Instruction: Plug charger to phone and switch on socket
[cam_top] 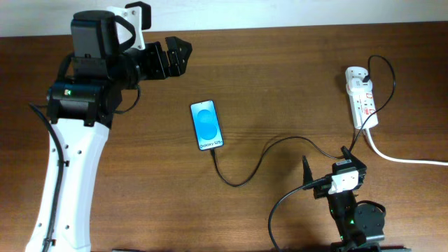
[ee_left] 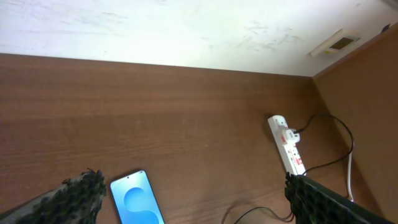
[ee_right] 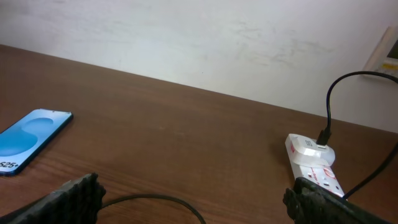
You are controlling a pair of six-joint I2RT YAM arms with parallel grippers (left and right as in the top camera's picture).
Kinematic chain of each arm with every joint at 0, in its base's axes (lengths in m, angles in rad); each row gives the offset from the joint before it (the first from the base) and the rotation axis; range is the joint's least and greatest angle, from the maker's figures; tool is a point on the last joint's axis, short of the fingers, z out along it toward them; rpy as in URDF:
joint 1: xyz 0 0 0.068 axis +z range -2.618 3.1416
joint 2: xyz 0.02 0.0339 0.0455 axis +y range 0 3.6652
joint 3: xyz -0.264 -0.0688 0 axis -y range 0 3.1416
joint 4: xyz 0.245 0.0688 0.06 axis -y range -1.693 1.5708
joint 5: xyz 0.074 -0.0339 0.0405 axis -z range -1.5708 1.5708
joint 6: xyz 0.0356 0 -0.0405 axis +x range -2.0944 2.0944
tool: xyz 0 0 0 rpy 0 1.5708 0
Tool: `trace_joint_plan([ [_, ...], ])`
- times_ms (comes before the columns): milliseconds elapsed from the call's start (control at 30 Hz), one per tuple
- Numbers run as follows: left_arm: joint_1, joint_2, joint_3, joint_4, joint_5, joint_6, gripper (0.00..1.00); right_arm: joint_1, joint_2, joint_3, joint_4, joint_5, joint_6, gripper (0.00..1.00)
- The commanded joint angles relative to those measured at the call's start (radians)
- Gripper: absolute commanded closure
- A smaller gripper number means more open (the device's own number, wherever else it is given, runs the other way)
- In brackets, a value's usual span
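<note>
Brown wood grain covers the whole desk (cam_top: 280, 84), with a pale wall (ee_right: 186, 37) behind its far edge. The phone (cam_top: 207, 124) lies flat a little left of the desk's middle, its screen up and lit blue. The charger (cam_top: 294, 138), a thin black cable, meets the phone's near short edge. From there it loops toward the near edge and runs right, past the right gripper (cam_top: 327, 164), up to the socket (cam_top: 362, 98). I cannot tell from where I stand whether the tip is fully seated.

The socket is a white strip near the far right corner, with the charger's plug in its far end. Its thick white lead (cam_top: 406, 159) trails off toward the right edge. Its switch position is too small to read.

The left gripper (cam_top: 171, 56) hangs near the far left corner with its jaws spread wide, well apart from the phone. The right gripper sits by the near edge on the right side, jaws also wide and holding nothing.
</note>
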Motion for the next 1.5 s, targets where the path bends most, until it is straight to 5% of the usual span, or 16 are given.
trace_joint_plan([
  [0, 0.005, -0.010, 0.004, 0.001, -0.007, 0.016, 0.01, 0.010, -0.012, -0.005, -0.006, 0.008, 0.015, 0.02],
  [667, 0.005, -0.010, 0.003, -0.019, -0.007, 0.016, 0.01, 0.010, -0.012, -0.005, -0.006, 0.008, 0.015, 0.02],
  [867, 0.005, -0.114, -0.069, -0.044, -0.260, 0.071, 0.01, 0.010, -0.012, -0.005, -0.006, 0.008, 0.015, 0.02],
  [1100, 0.006, -0.392, -0.519, 0.271, -0.275, 0.446, 0.01, 0.010, -0.012, -0.005, -0.006, 0.008, 0.015, 0.02],
  [1467, 0.144, -0.864, -1.253, 0.805, -0.224, 0.473, 0.01, 0.010, -0.012, -0.005, -0.006, 0.008, 0.015, 0.02],
])
